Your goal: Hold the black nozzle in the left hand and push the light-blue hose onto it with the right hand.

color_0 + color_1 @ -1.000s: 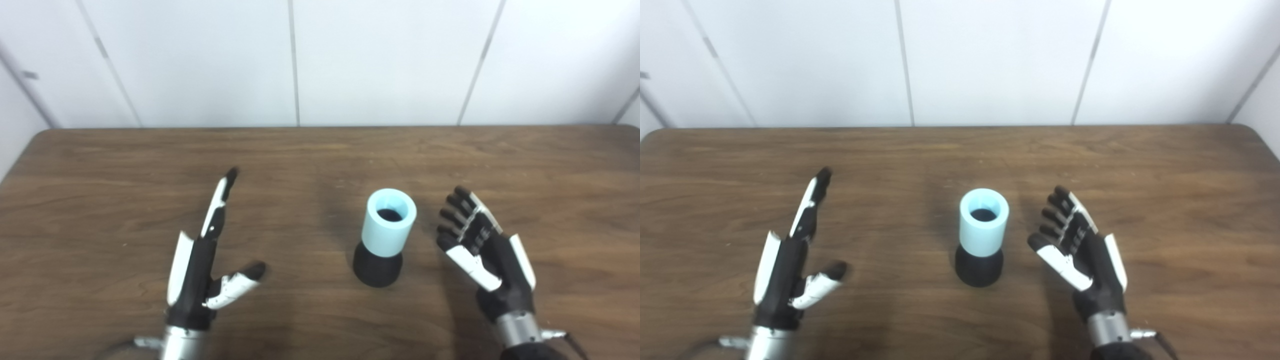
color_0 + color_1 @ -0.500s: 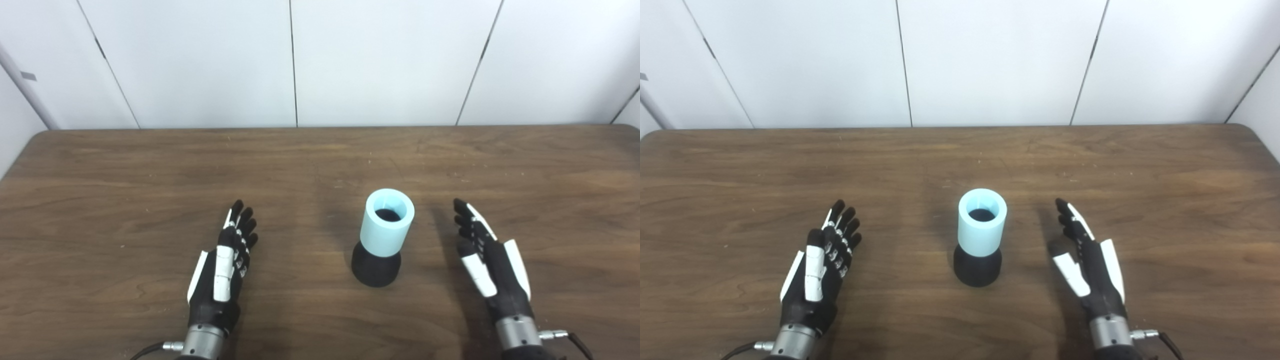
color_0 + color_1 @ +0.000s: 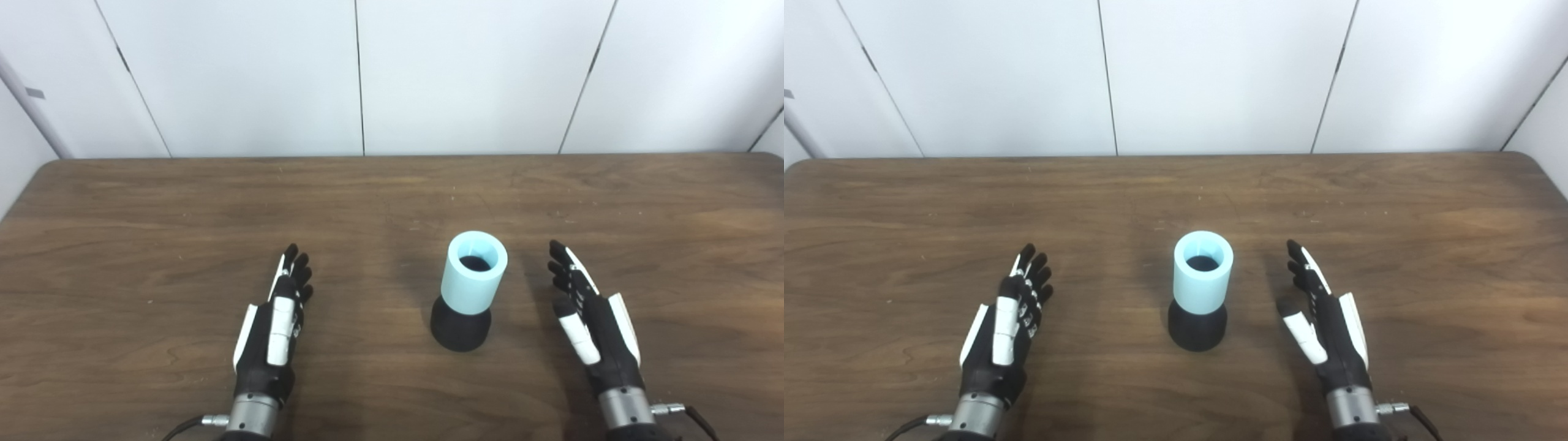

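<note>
The black nozzle [image 3: 459, 329] stands upright on the wooden table [image 3: 184, 214], right of centre. The light-blue hose [image 3: 474, 272], a short tube, sits on top of it with its open end up. My left hand [image 3: 274, 331] lies low over the table to the left of them, empty, fingers stretched out together and apart from the nozzle. My right hand [image 3: 591, 324] is to the right of the nozzle, empty, palm turned toward it, fingers straight, not touching it.
The table's far edge meets a white panelled wall [image 3: 465, 73]. The table's rounded left corner [image 3: 43, 168] shows at the back left.
My left hand turned from a spread, thumb-out pose to a flat pose and sank toward the table. My right hand uncurled its fingers and drew slightly back. Nozzle and hose stayed put.
</note>
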